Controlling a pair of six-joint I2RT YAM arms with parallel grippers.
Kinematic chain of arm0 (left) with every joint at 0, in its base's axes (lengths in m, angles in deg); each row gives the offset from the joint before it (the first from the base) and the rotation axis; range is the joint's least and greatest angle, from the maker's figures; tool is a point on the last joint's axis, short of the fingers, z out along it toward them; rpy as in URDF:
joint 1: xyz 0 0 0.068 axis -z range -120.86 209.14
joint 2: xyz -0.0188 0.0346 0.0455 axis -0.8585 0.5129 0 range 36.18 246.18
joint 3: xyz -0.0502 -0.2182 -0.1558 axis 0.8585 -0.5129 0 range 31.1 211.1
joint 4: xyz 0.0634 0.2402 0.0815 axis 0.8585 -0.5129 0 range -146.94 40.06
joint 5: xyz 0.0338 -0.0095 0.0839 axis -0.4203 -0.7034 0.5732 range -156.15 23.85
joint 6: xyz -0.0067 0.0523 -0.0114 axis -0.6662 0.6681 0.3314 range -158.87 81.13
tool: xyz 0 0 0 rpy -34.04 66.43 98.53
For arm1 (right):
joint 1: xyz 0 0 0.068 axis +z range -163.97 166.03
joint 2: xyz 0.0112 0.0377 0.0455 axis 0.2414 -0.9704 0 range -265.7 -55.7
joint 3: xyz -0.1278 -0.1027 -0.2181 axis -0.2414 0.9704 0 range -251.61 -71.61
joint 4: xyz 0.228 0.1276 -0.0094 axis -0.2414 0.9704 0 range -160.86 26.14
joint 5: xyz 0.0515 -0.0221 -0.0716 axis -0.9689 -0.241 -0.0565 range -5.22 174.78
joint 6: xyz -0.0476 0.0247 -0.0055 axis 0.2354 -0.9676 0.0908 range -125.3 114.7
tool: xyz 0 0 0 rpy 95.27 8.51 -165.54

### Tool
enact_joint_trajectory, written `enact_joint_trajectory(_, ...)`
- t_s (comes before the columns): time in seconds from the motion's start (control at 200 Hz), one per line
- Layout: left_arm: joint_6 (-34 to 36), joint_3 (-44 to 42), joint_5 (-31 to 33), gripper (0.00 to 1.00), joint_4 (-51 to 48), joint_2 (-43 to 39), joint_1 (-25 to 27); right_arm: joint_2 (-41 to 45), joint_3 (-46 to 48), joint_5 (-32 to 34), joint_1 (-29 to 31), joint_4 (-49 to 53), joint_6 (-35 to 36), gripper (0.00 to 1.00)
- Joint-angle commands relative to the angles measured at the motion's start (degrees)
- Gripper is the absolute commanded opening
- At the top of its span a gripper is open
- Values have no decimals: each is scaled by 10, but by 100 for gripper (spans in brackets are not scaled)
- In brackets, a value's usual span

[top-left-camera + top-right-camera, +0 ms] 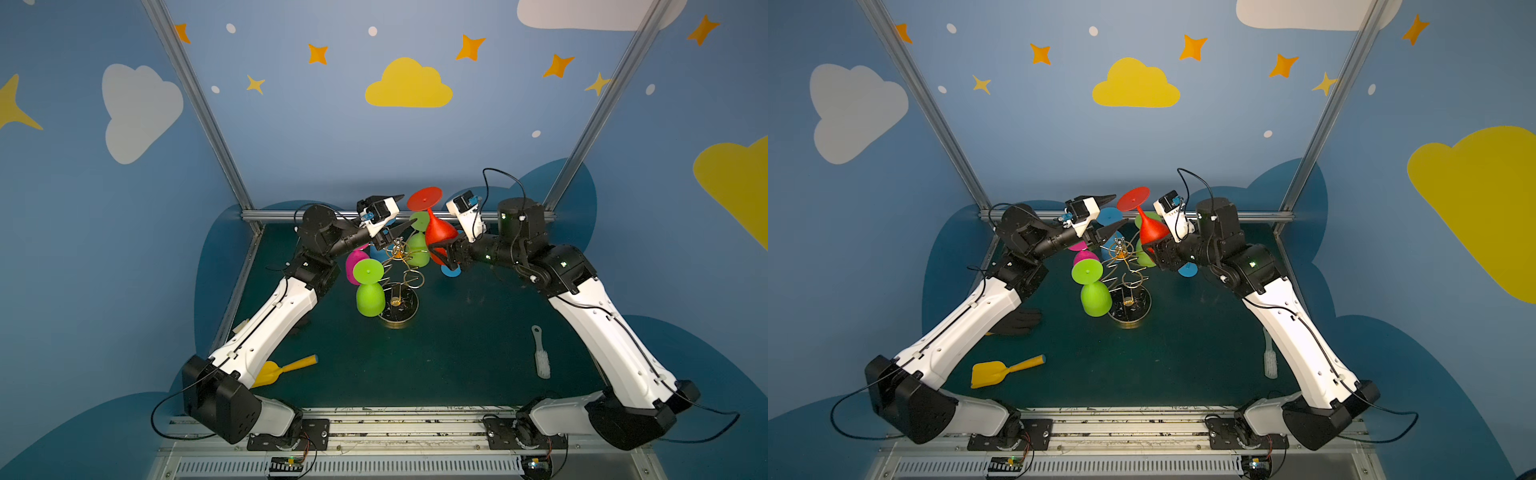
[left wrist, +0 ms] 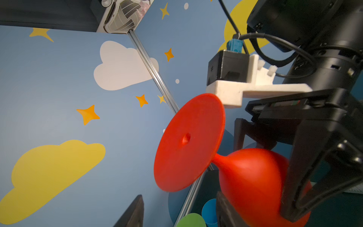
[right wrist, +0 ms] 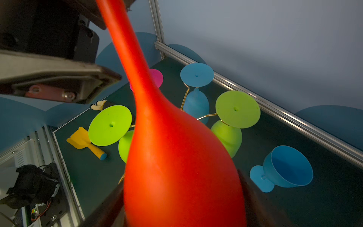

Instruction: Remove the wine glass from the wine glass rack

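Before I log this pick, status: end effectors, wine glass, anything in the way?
Right end effector shut on red wine glass bowl, foot up. Glass looks clear of wine glass rack. Left end effector open, empty, close beside its foot.

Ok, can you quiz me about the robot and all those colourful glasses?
1. True or false: the left gripper holds the red wine glass.
2. How many green glasses hang on the wine glass rack? A one, B two, C three.
3. What colour is the loose glass lying on the table?
Key: 1 false: the right gripper grips its bowl, and the left gripper's jaws stand apart with nothing between them. 2 B. 3 blue.
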Motion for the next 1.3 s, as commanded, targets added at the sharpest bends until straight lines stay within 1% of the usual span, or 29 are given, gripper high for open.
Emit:
enact_joint_trajectory(0.0, 10, 20, -9, 55, 12, 0, 3, -9, -26, -6, 6, 16, 3, 3)
enact_joint_trajectory(0.165, 18, 20, -5, 50, 9, -4, 4, -22, -41, -4, 10, 36, 5, 2)
enact_joint_trajectory(0.385, 27, 20, -4, 46, 6, -8, 4, -37, -53, -2, 14, 54, 5, 1)
enact_joint_trajectory(0.616, 31, 17, -7, 40, 1, -9, 4, -40, -57, -5, 20, 54, 2, 1)
enact_joint_trajectory(0.831, 33, 15, -7, 32, -2, -7, 4, -48, -65, -17, 21, 56, -1, 1)
enact_joint_trajectory(0.941, 33, 13, -3, 21, 3, -8, 5, -52, -69, -20, 22, 57, -3, 1)
enact_joint_trajectory(0.981, 33, 11, -1, 18, 6, -9, 5, -54, -70, -22, 23, 57, -3, 1)
enact_joint_trajectory(1.116, 34, 4, 7, 17, 19, -12, 5, -57, -74, -24, 24, 58, -4, 2)
enact_joint_trajectory(1.171, 34, 3, 9, 17, 18, -12, 5, -58, -74, -27, 24, 56, -3, 5)
enact_joint_trajectory(1.221, 37, 2, 14, 16, 18, -13, 5, -57, -75, -34, 24, 53, -6, 10)
enact_joint_trajectory(1.257, 39, 0, 21, 15, 18, -13, 5, -53, -75, -40, 24, 49, -10, 17)
enact_joint_trajectory(1.297, 40, -2, 29, 12, 18, -14, 5, -47, -71, -47, 24, 40, -14, 27)
